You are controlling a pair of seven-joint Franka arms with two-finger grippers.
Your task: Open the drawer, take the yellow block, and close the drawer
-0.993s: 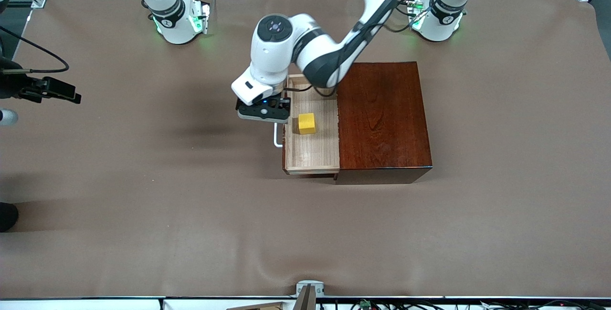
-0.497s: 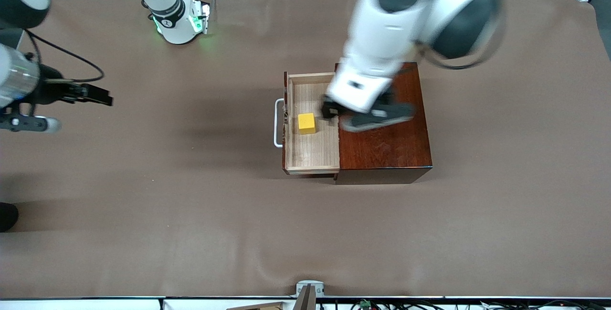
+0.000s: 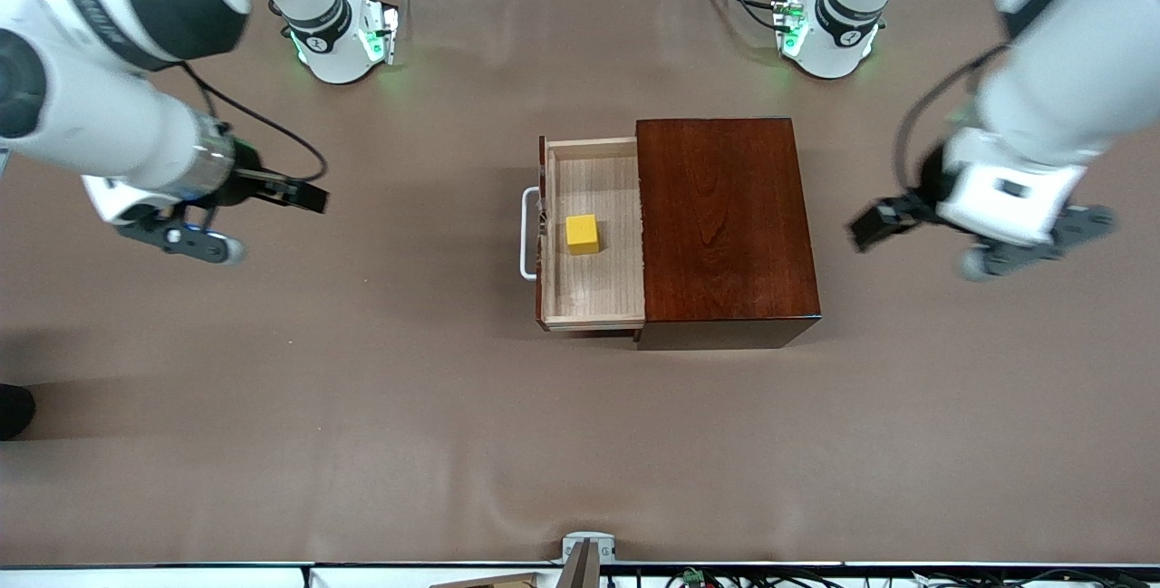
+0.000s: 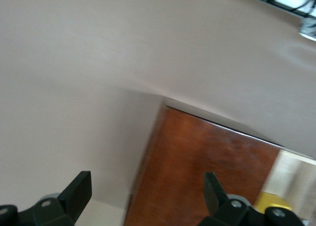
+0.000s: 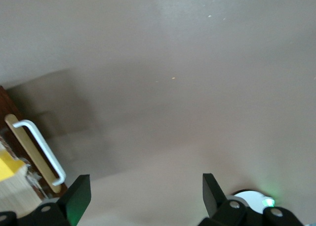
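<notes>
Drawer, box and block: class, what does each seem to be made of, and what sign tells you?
Drawer: pale, unvarnished-looking wood, with fine grain lines on its floor; its handle looks like white painted metal or plastic.
Box: dark reddish wood or veneer, with visible grain and a glossy sheen.
Block: plain matte yellow, perhaps painted wood or foam; no grain shows.

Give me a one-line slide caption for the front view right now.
Drawer pulled open with the yellow block inside; open left gripper and open right gripper hang over bare table at either end.
</notes>
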